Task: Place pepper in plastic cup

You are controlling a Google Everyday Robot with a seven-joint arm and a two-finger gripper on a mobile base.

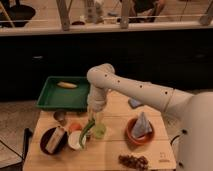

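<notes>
One white arm reaches in from the right, and its gripper (pixel 93 118) hangs just above the pale plastic cup (pixel 99 131) on the wooden table (pixel 107 152), fingers closed on the upper end of the green chili pepper (pixel 87 131). The pepper slants down to the cup's left, outside it, with its lower tip over the white cup (pixel 76 140). Right of the plastic cup sits an orange bowl (pixel 139 138). Behind it to the left lie a grey metal cup (pixel 60 117) and a green tray (pixel 55 97).
</notes>
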